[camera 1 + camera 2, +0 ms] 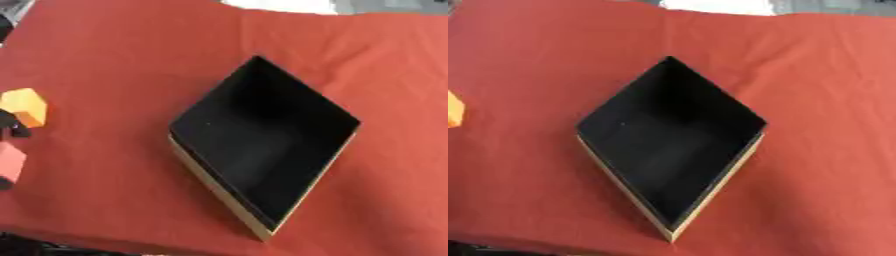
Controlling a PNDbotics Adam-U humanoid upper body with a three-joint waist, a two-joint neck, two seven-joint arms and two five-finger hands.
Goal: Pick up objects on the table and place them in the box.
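A black open box with tan outer walls sits turned like a diamond in the middle of the red cloth. Nothing shows inside it. An orange block lies at the far left edge of the left eye view, with a pink-red block just below it. Between the two blocks a small black part pokes in from the left edge. It looks like part of my left hand, touching or right beside the orange block. My right hand is in neither view.
The red cloth covers the whole table. Its front edge runs along the bottom of the views, with dark floor below. A white patch shows beyond the far edge.
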